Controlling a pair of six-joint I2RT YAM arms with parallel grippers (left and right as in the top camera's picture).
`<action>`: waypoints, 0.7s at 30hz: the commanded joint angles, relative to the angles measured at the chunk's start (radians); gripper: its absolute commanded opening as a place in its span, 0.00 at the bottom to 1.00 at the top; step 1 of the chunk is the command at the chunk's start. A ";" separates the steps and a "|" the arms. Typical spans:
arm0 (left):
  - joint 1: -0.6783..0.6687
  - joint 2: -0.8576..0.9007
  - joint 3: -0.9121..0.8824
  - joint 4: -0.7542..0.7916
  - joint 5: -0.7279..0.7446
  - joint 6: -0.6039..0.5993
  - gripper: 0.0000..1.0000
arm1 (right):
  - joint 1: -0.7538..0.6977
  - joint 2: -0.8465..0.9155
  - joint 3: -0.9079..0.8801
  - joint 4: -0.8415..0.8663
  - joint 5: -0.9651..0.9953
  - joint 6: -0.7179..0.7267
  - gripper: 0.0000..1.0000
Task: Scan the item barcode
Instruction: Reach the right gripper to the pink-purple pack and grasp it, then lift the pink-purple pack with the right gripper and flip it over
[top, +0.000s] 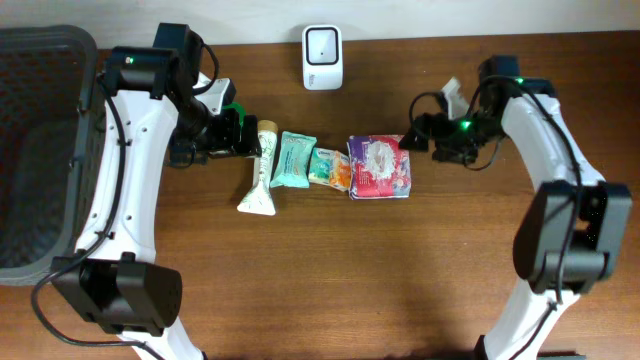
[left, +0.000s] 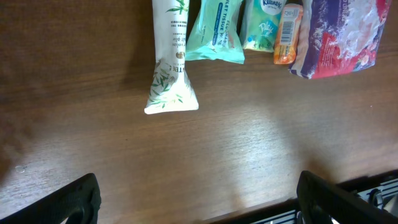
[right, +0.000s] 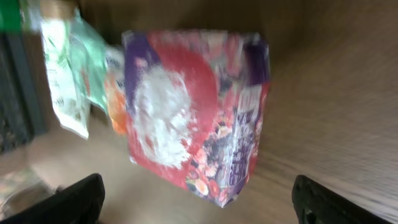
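Note:
Five items lie in a row mid-table: a white tube (top: 261, 170), a teal wipes pack (top: 293, 159), a small tissue pack (top: 330, 166), a small orange pack and a red and purple pack (top: 379, 166). A white scanner (top: 321, 57) stands at the back edge. My left gripper (top: 245, 135) hangs open beside the tube's cap end, and its wrist view shows the tube (left: 169, 62) and the teal wipes pack (left: 216, 31) ahead of the empty left gripper (left: 199, 202). My right gripper (top: 415, 138) is open just right of the red and purple pack (right: 193, 106), which lies blurred ahead of the right gripper (right: 199, 202).
A dark mesh basket (top: 40, 150) fills the far left of the table. Bare wood lies in front of the row of items and to the right of the right arm.

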 joint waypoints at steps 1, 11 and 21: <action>0.000 -0.015 0.000 -0.001 0.010 0.001 0.99 | -0.025 0.070 0.013 -0.059 -0.189 -0.198 0.95; 0.000 -0.015 0.000 -0.001 0.010 0.001 0.99 | -0.040 0.100 -0.209 0.156 -0.264 -0.129 0.95; 0.000 -0.015 0.000 -0.001 0.010 0.001 0.99 | -0.003 0.095 -0.208 0.196 -0.208 -0.067 0.10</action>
